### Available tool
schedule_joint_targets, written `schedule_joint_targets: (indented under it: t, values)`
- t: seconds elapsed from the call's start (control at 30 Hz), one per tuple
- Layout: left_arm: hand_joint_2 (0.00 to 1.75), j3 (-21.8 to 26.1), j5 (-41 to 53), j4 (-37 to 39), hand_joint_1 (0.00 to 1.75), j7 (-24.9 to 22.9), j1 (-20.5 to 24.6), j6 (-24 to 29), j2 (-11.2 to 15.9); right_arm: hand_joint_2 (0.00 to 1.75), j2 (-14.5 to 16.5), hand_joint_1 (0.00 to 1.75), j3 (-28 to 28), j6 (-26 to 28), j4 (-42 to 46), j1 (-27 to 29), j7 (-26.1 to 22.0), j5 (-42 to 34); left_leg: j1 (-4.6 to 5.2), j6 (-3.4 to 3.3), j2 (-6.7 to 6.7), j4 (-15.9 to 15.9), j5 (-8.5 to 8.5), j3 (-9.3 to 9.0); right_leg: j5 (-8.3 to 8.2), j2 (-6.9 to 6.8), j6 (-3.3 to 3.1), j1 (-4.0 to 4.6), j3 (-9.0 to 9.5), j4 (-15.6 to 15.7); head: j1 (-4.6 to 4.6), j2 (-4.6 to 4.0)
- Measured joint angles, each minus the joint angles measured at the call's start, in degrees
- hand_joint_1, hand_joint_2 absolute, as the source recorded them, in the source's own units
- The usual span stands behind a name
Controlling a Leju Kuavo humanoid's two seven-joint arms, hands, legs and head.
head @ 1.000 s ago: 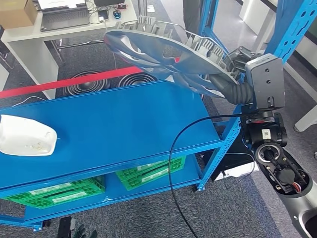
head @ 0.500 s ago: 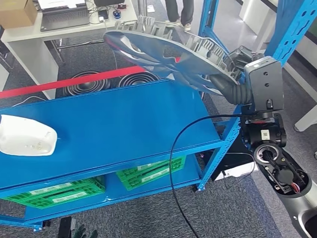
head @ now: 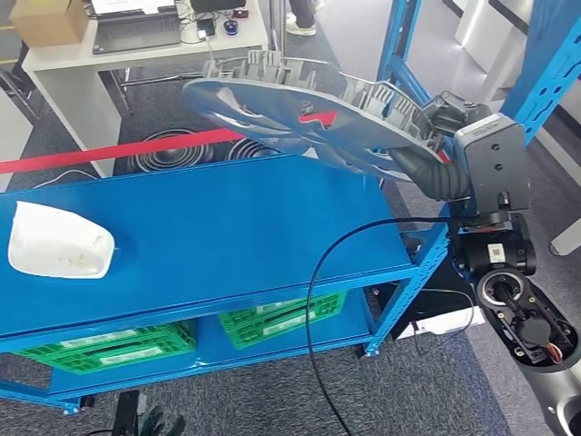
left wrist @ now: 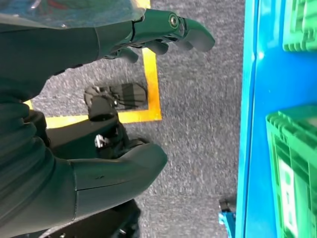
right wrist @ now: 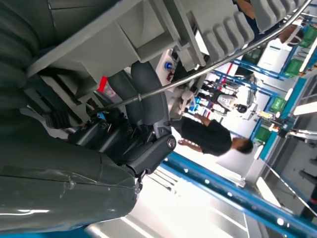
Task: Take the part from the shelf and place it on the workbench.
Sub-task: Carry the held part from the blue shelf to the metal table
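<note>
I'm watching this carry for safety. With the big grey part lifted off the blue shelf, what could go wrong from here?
The right hand grips the grey part only at one edge, so the wide disc might tip or slip. The part hangs above the blue shelf near the blue upright; a turn could clip it. The black cable might snag.

I'm holding the grey ribbed part (head: 301, 109), above the blue shelf (head: 226, 227); white piece (head: 58, 242), green crates (head: 284, 316) under.
</note>
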State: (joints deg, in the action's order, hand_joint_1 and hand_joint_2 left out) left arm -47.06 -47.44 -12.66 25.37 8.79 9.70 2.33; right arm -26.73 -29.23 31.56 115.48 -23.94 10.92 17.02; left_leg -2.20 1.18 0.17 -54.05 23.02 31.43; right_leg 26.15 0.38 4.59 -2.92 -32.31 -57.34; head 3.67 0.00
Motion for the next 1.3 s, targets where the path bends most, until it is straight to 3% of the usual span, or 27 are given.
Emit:
schedule_joint_targets:
  t: [0.07,0.13,0.17,0.23,0.3,0.33,0.37,0.4,0.47,0.53,0.63,0.67,0.7,0.73,0.8,0.83,0.87,0.9,0.97,1.03,1.07,1.13,1.23,1.27,1.3]
  values:
    - [1.75,0.0,0.1,0.0,0.0,-0.1,0.1,0.0,0.0,1.75,0.0,1.75,0.3,0.1,0.1,0.4,-0.1,0.1,-0.04,1.07,-0.19,-0.2,-0.16,0.18,-0.33,0.45,-0.82,0.41,0.72,1.8,-0.25,0.0]
    - [1.75,0.0,0.1,0.0,0.0,-0.3,0.1,0.0,-0.1,1.75,0.0,1.75,0.5,0.1,0.2,0.7,0.0,0.2,-0.27,1.92,-0.21,0.3,-0.58,0.18,-0.98,0.51,-2.35,0.62,0.47,2.1,-0.84,0.0]
    - [1.75,0.0,0.1,0.0,0.0,-0.4,0.1,0.0,-0.1,1.75,0.0,1.75,0.6,0.1,0.3,0.7,0.0,0.3,-0.32,2.16,-0.2,-0.3,0.08,0.54,-1.36,0.44,-3.01,0.57,0.2,2.2,-1.1,0.0]
    - [1.75,0.0,0.1,0.0,0.0,-0.4,0.0,0.0,-0.1,1.75,0.0,1.75,0.7,0.1,0.3,0.7,0.1,0.3,-0.31,2.2,-0.19,-5.0,4.06,2.51,-2.24,0.26,-4.07,0.48,-0.65,2.5,-1.74,0.0]
    - [1.75,0.0,0.1,0.0,0.0,-0.5,0.0,0.0,-0.1,1.75,0.0,1.75,0.6,0.1,0.4,0.7,0.1,0.4,-0.09,2.03,-0.21,-13.2,9.33,5.32,-3.13,0.16,-4.48,0.74,-1.82,2.5,-2.24,0.0]
    - [1.75,0.0,0.1,0.0,0.0,-0.5,0.0,0.0,-0.1,1.75,0.0,1.75,0.6,0.1,0.4,0.7,0.2,0.5,0.03,1.93,-0.22,-16.1,10.84,5.95,-3.61,0.13,-4.52,0.91,-2.44,2.5,-2.33,0.0]
    - [1.75,0.0,0.1,0.0,0.0,-0.5,0.0,0.1,-0.1,1.75,0.0,1.75,0.6,0.1,0.4,0.8,0.3,0.5,0.16,1.76,-0.22,-16.9,11.25,5.54,-4.1,0.11,-4.51,1.06,-3.05,2.5,-2.36,0.0]
    - [1.75,0.0,0.1,0.0,0.0,-0.5,0.0,0.1,-0.1,1.75,0.0,1.75,0.5,0.2,0.4,0.9,0.3,0.5,0.28,1.49,-0.22,-15.2,10.63,3.94,-4.6,0.11,-4.44,1.17,-3.63,2.5,-2.37,0.0]
    - [1.75,0.0,0.1,0.0,0.0,-0.5,0.2,0.1,0.0,1.75,0.0,1.75,0.6,0.2,0.5,1.0,0.4,0.6,0.59,0.74,-0.24,-6.7,8.2,-1.71,-5.63,0.14,-4.08,1.27,-4.59,2.5,-2.38,0.0]
    - [1.75,0.0,0.3,0.0,0.0,-0.5,0.5,0.1,0.0,1.75,0.0,1.75,0.7,0.4,0.7,1.1,0.5,0.8,1.13,0.11,-0.36,-0.6,6.34,-5.24,-6.67,0.15,-3.37,1.32,-5.14,2.5,-2.28,0.0]
    - [1.75,0.0,0.3,0.0,0.0,-0.5,0.6,0.0,0.0,1.75,0.0,1.75,0.8,0.6,0.8,1.2,0.6,1.0,1.65,-0.86,-0.47,0.0,4.91,-4.76,-8.18,0.12,-2.1,1.13,-5.38,3.3,-2.12,0.0]
    - [1.75,0.0,0.3,0.0,0.0,-0.5,0.6,0.0,0.0,1.75,0.0,1.75,0.9,0.6,0.9,1.3,0.6,1.0,1.62,-1.26,-0.38,0.1,4.26,-4.33,-7.8,0.09,-1.8,1.06,-5.69,3.1,-2.1,0.0]
    - [1.75,0.0,0.3,0.0,0.0,-0.5,0.6,0.0,0.0,1.75,0.0,1.75,0.9,0.7,0.9,1.3,0.6,1.0,1.55,-1.68,-0.24,0.3,3.58,-3.77,-6.27,0.04,-1.61,0.99,-6.3,2.0,-1.95,0.0]
    - [1.75,0.0,0.3,0.0,0.0,-0.5,0.6,0.0,0.0,1.75,0.0,1.75,1.0,0.7,1.0,1.4,0.7,1.0,1.45,-2.02,-0.09,0.4,2.84,-3.06,-3.62,-0.03,-1.52,0.94,-7.27,-0.5,-1.73,0.0]
    - [1.75,0.0,0.3,0.0,0.0,-0.5,0.6,0.0,0.0,1.75,0.0,1.75,1.0,0.7,1.1,1.5,0.8,1.0,1.65,-2.46,0.12,0.4,1.73,-1.49,2.69,-0.12,-1.42,1.09,-9.36,-8.5,-1.03,0.0]
    - [1.75,0.0,0.3,0.0,0.0,-0.5,0.5,0.0,0.0,1.75,0.0,1.75,1.0,0.7,1.1,1.6,0.8,1.0,1.75,-2.51,0.18,0.4,1.2,-0.71,4.46,-0.12,-1.34,1.18,-9.91,-12.3,-0.78,0.0]
    - [1.75,0.0,0.3,0.0,0.0,-0.5,0.5,0.0,-0.1,1.75,0.0,1.75,1.0,0.7,1.1,1.8,0.8,1.0,1.83,-2.52,0.22,0.3,0.7,0.04,4.84,-0.11,-1.28,1.27,-9.68,-14.5,-0.62,0.0]
    - [1.75,0.0,0.3,0.0,0.0,-0.5,0.5,0.0,-0.1,1.75,0.0,1.75,1.0,0.7,1.1,1.9,0.8,1.0,1.88,-2.46,0.24,0.3,0.25,0.77,4.06,-0.11,-1.3,1.31,-8.44,-14.6,-0.48,0.0]
    - [1.75,0.0,0.3,0.0,0.0,-0.5,0.5,0.0,-0.1,1.75,0.0,1.75,1.0,0.7,1.2,2.1,0.9,1.0,1.91,-2.18,0.24,0.0,-0.43,1.87,1.66,-0.14,-1.66,1.35,-2.95,-8.7,-0.16,0.0]
    - [1.75,0.0,0.3,0.0,0.0,-0.5,0.5,-0.1,-0.1,1.75,0.0,1.75,1.1,0.7,1.3,2.0,0.9,1.1,2.05,-1.72,0.24,-0.5,-0.84,2.53,1.67,-0.23,-2.31,1.65,2.9,-0.5,0.21,0.0]
    - [1.75,0.0,0.3,0.0,0.0,-0.5,0.5,-0.1,-0.1,1.75,0.0,1.75,1.1,0.7,1.3,2.0,0.9,1.1,2.09,-1.4,0.26,-0.6,-1.08,2.71,2.22,-0.28,-2.64,1.84,4.38,1.9,0.25,0.0]
    - [1.75,0.0,0.2,0.0,0.0,-0.5,0.4,-0.1,-0.1,1.75,0.0,1.75,1.2,0.7,1.5,2.0,0.9,1.1,2.18,-1.04,0.28,-0.6,-1.37,2.91,2.64,-0.34,-3.17,2.02,4.76,3.4,0.03,0.0]
    - [1.75,0.0,0.2,0.0,0.0,-0.5,0.2,-0.1,0.0,1.75,0.0,1.75,1.2,0.7,1.5,2.1,0.9,1.1,2.35,-2.74,0.31,-0.5,-1.39,2.99,2.41,-0.36,-3.47,1.96,4.59,3.6,-0.74,0.0]
    - [1.75,0.0,0.2,0.0,0.0,-0.5,0.2,-0.1,0.0,1.75,0.0,1.75,1.2,0.7,1.5,2.1,0.9,1.1,2.32,-3.02,0.31,-0.4,-1.63,2.97,2.32,-0.37,-3.56,2.0,4.57,3.6,-1.02,0.0]
    - [1.75,0.0,0.1,0.0,0.0,-0.5,0.1,-0.1,0.0,1.75,0.0,1.75,1.2,0.6,1.5,2.1,0.9,1.1,2.31,-2.89,0.3,-0.3,-1.73,2.94,2.24,-0.38,-3.65,2.03,4.54,3.6,-1.3,0.0]
